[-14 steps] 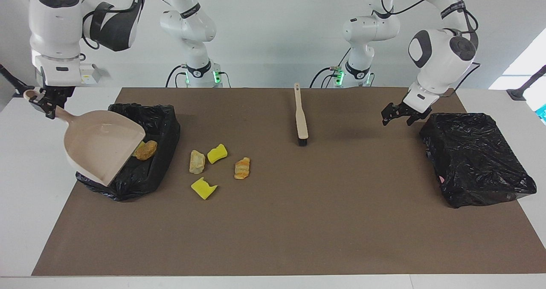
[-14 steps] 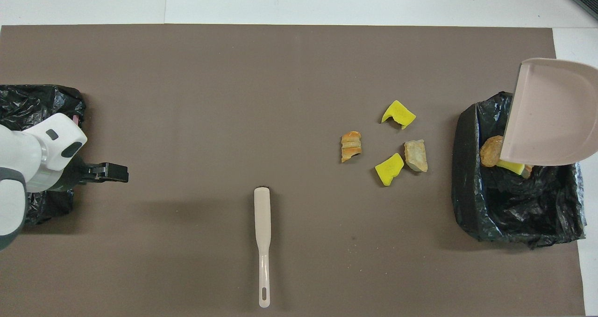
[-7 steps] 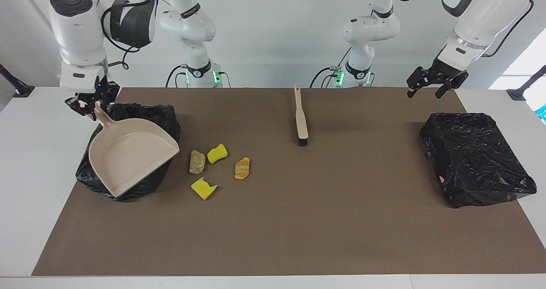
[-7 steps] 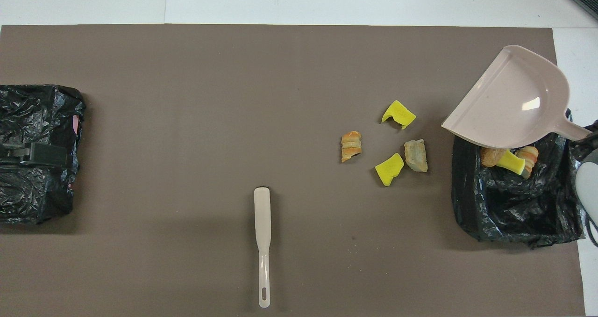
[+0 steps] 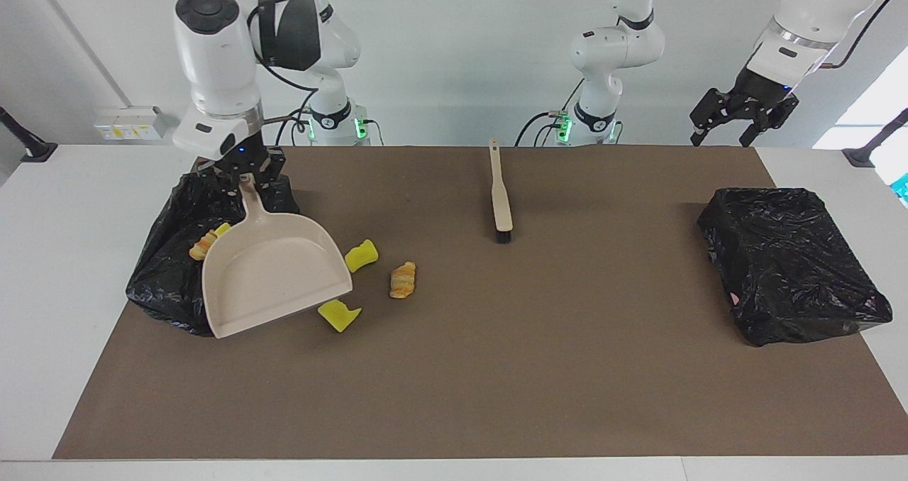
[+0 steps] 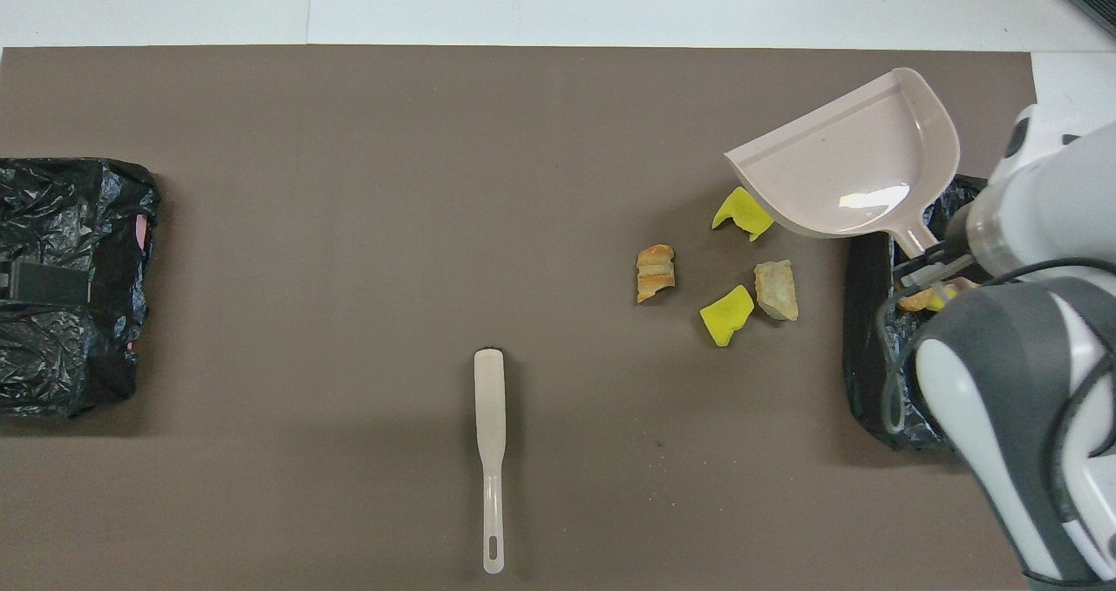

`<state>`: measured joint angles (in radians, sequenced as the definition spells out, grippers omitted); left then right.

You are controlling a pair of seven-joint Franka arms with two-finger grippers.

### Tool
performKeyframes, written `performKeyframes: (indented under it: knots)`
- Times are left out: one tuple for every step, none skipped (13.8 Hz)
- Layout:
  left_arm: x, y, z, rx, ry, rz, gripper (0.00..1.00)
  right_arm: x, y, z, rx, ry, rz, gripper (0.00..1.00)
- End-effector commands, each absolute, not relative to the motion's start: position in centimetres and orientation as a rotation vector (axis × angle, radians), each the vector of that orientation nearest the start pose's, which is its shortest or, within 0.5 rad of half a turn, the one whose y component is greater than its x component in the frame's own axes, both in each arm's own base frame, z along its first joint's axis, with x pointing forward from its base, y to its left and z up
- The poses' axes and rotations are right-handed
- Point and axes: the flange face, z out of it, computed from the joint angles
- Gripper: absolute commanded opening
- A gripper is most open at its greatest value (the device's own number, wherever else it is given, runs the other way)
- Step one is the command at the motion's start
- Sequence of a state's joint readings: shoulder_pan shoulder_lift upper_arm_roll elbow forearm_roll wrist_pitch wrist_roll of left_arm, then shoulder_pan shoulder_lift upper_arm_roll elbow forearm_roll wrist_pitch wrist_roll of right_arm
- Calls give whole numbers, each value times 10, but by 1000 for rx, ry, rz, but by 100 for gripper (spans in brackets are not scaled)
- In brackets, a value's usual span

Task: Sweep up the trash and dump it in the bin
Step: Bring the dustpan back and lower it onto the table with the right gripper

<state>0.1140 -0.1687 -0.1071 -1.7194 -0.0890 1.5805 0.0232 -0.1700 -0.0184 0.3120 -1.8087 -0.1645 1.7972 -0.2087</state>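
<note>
On the right, the right gripper (image 5: 245, 174) pinched the handle of the beige plastic dustpan (image 5: 273, 272), its jaws pressed onto the thin stem. Directly below the jaws sat the open black-lined bin (image 5: 167, 268), into which the pan's heel projected; the pan's open lip reached out over the brown mat (image 5: 454, 367) toward the loose trash. The pan appeared empty.

Trash, counted: four pieces lay on the mat just past the pan's lip, namely two yellow sponge chunks (image 6: 726, 314) (image 6: 742, 212), one striped golden pastry piece (image 6: 655, 272) and one pale crusty pastry piece (image 6: 775, 289). At least two further bits, a pastry piece (image 5: 202, 243) and a yellow chunk beside it, lay in the bin under the jaws. One beige long-handled brush (image 5: 501, 196) lay well apart from both grippers, mid-table. Two black-bagged bins were present; the second (image 5: 791, 272) lay under the left gripper (image 5: 741, 119).

The left gripper hung high with its jaws spread and empty, waiting.

Risks, as judged: lowering the pan onto the pile could strike the nearest sponge chunk and scatter it; the thin handle could twist in the pinch under the pan's weight; sweeping needed the brush, which no gripper held.
</note>
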Motion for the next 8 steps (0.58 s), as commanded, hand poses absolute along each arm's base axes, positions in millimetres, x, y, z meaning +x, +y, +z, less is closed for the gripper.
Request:
performKeyframes:
  knots:
    - [498, -10, 649, -3197, 27, -39, 100, 564, 126, 525, -3190, -405, -72, 0]
    - [498, -9, 649, -3197, 22, -39, 100, 564, 154, 512, -3183, -386, -64, 0]
    - [498, -8, 649, -3197, 20, -39, 100, 565, 178, 498, -3180, -362, -63, 0]
    - [498, -7, 649, -3197, 18, -39, 100, 565, 194, 492, -3179, -322, -82, 0]
    - [499, -7, 649, -3198, 18, -37, 100, 566, 216, 487, -3166, -338, -108, 0]
    - [499, -7, 649, -3197, 17, -37, 100, 571, 235, 489, -3143, -351, -131, 0]
    - [499, -7, 649, -3197, 17, -37, 100, 577, 249, 492, -3127, -342, -149, 0]
    - [498, -7, 649, -3197, 18, -39, 100, 584, 259, 491, -3124, -330, -158, 0]
